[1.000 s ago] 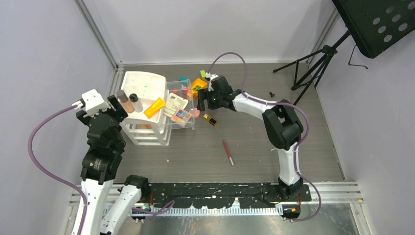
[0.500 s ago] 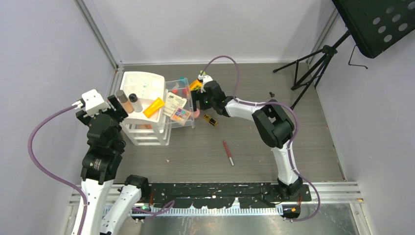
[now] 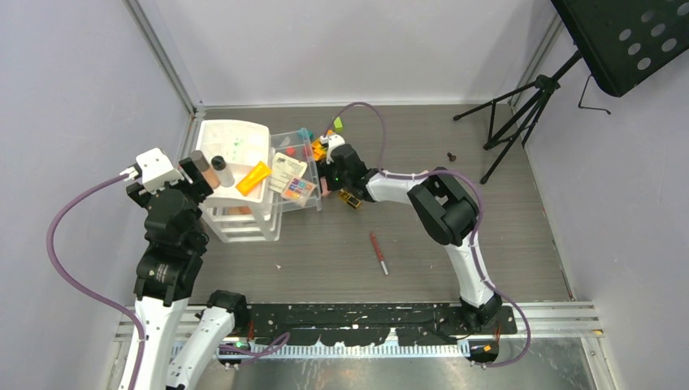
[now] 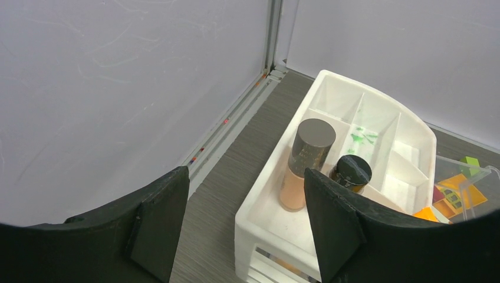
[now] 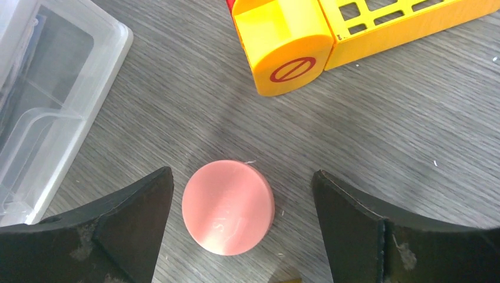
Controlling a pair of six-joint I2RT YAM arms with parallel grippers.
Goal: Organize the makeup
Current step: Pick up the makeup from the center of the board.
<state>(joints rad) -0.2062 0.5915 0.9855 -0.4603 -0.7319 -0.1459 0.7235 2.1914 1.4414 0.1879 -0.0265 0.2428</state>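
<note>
Carrying everything: a grey wood-grain tabletop.
Organiser: a white plastic drawer organiser with a divided top tray, standing at the far left.
Box: a clear plastic compartment box touching the organiser's right side.
Left end effector: fingers spread, gripping nothing, held off the organiser's left end.
Right end effector: fingers spread wide just right of the clear box, a gap showing on each side of the compact between them.
Brick: a yellow-and-red plastic toy brick just beyond the compact.
Tube: an orange squeeze tube lying at the tray's right side.
Bottles: a beige tube with a grey cap upright at the tray's left end, a short black-capped bottle just beside it.
Palette: a multicoloured eyeshadow palette at the clear box's near end.
Pencil: a thin red pencil lying alone mid-tabletop.
Compact: a round pink compact flat on the tabletop.
Lipstick: a gold-black lipstick lying near the compact.
</note>
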